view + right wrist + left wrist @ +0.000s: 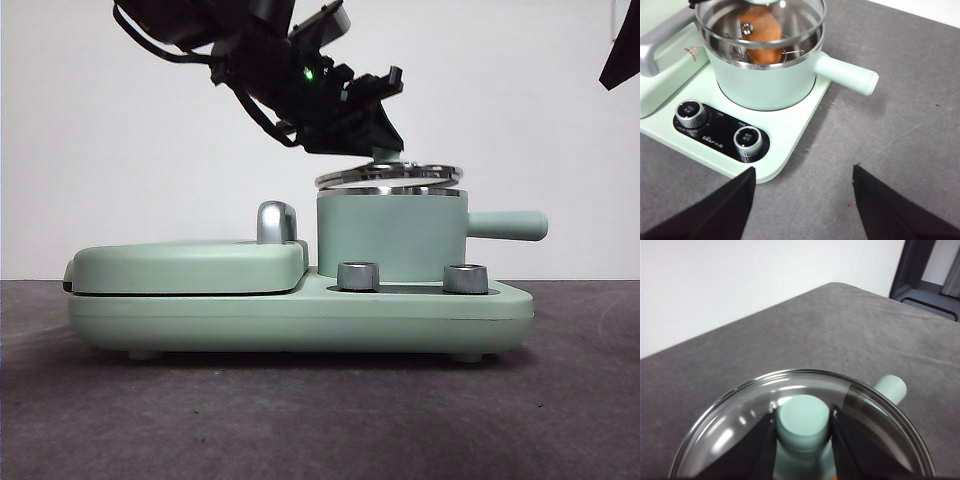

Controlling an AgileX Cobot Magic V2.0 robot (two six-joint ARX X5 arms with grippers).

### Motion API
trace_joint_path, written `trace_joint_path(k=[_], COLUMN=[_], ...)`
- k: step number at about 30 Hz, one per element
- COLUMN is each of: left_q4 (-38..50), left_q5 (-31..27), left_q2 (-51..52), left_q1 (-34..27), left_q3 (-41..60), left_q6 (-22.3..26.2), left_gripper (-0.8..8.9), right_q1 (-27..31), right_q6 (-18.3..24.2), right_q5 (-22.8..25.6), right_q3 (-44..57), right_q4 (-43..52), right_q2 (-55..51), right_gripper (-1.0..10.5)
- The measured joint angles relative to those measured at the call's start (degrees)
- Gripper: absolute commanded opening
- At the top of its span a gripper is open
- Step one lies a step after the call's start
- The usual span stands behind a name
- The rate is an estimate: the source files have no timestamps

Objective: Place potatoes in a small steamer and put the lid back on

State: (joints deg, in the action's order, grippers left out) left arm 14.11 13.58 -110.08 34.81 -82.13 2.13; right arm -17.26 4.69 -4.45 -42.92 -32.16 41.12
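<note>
The left gripper (385, 150) pinches the glass lid's (390, 176) knob, lid tilted just above the steamer pot (390, 235) holding the potato (762, 35). Level it, centre rim over rim, then lower. The right gripper (802, 200) waits with jaws apart, holding nothing.

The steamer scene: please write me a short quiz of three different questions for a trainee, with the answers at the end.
1. True or false: the lid already sits flat and closed on the small steamer.
2. Which part of the lid does the left gripper hold? A) the steel rim B) the green knob C) the glass
3. Fill in: the potato lies ____ the small steamer.

Key
1. False. The lid is tilted just above the steel rim of the pot, held by its knob.
2. B. The jaws are closed on the knob from both sides.
3. Inside. The right wrist view shows it through the glass, while the right gripper waits open, away from the pot.
</note>
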Motion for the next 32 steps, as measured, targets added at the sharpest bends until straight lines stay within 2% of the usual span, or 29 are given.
trace_joint_path(k=[15, 23, 32], left_q4=[0.7, -2.1, -4.4], left_q5=[0.0, -0.2, -1.2], left_q2=[-0.9, -0.9, -0.7], left_q1=[0.2, 1.1, 1.2], left_q3=[-0.2, -1.0, -1.6], left_q6=[1.6, 6.6, 7.3], left_gripper=[0.06, 0.06, 0.06], right_q1=[0.0, 0.0, 0.0], right_q6=[0.0, 0.0, 0.0], right_q5=[0.2, 0.2, 0.2], right_q3=[0.0, 0.0, 0.0], right_q4=[0.0, -0.3, -1.2], right_q2=[0.0, 0.0, 0.0], right_gripper=[3.1, 3.1, 3.1])
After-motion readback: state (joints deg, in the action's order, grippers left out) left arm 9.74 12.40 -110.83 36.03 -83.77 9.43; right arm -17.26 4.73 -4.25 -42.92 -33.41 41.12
